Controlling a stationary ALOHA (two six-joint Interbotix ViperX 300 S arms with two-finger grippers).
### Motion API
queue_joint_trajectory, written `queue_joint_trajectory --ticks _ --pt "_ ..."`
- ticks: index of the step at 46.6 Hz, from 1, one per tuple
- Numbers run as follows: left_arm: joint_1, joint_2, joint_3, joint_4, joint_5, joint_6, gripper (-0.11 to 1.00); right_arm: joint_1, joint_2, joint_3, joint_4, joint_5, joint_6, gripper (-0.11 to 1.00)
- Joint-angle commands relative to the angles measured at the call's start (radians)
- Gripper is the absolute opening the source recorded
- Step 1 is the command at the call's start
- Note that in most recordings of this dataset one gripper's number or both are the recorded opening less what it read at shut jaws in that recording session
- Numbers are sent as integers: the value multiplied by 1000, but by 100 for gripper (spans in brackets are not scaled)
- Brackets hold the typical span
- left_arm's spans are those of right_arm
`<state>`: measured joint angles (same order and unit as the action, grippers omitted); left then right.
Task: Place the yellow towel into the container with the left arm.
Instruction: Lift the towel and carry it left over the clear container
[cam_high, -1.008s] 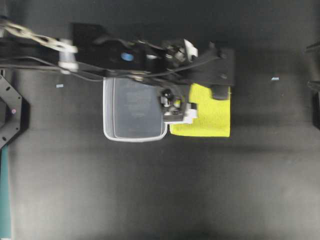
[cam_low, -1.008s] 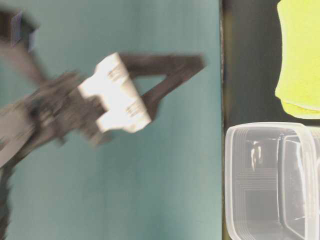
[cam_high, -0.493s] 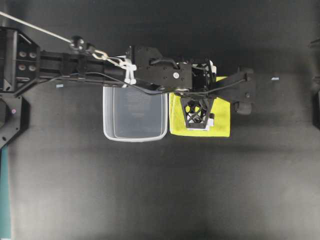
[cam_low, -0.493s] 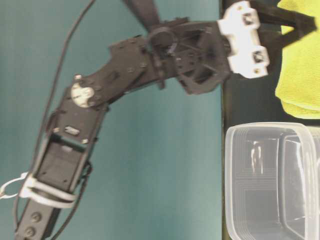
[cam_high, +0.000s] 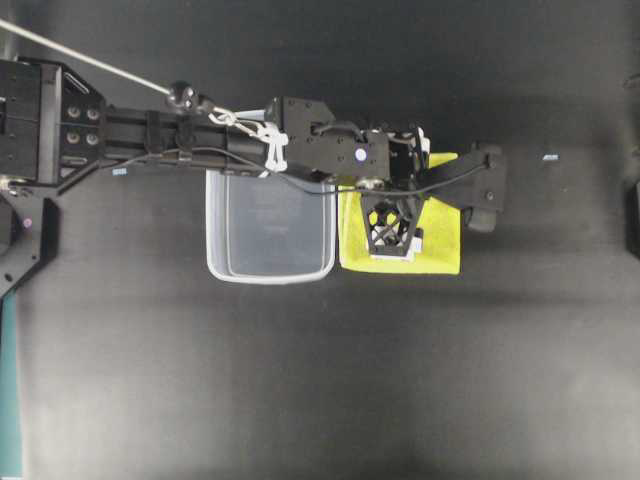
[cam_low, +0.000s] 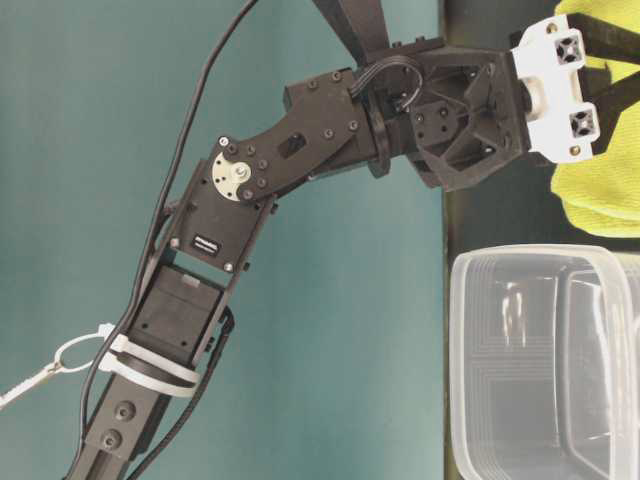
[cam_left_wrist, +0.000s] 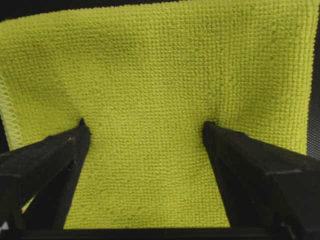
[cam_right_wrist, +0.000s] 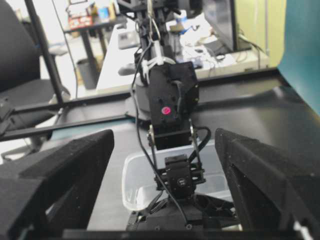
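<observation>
So the tub (cam_high: 270, 228) sat on the black table (cam_high: 320, 380) with nothing in it, long side running up-down in the overhead view. The towel (cam_high: 440, 240) lay flat on the table just right of it, edges touching or nearly so, I couldn't tell which. It was roughly square with sides lined up with the tub's, so no real long axis to speak of.

The left gripper (cam_left_wrist: 145, 135) was over the towel with its fingers (cam_left_wrist: 55, 155) spread wide, both tips pressing into the cloth and dimpling it, nothing pinched between them. The left arm (cam_high: 180, 140) reached across the tub's top edge. The right gripper (cam_right_wrist: 162, 150) was spread wide too, holding nothing, pointed at the left arm from the far side.
</observation>
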<state>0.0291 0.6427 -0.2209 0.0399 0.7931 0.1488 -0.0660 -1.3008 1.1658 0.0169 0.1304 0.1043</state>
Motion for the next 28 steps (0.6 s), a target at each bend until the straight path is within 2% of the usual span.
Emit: queue_joint_trajectory --ticks 1,3,6,14,18,22,28 --pt "-6 12 11 3 9 3 87 -9 5 -17 3 -14 2 78" --pt "-11 11 11 3 11 6 84 -11 3 -17 3 -15 2 78" --pt "-17 -2 5 3 8 9 72 -11 2 -20 3 -14 2 78" --pt "-28 -54 -14 3 15 54 25 -11 -6 -25 3 -14 2 78" --pt "-29 -92 -21 3 37 78 8 -11 -11 -29 3 -18 2 78" --pt "-34 -143 -46 3 72 86 7 -11 -14 -31 3 -26 2 78" --pt "-41 -259 -110 3 193 84 7 -11 -17 -34 3 -31 2 78"
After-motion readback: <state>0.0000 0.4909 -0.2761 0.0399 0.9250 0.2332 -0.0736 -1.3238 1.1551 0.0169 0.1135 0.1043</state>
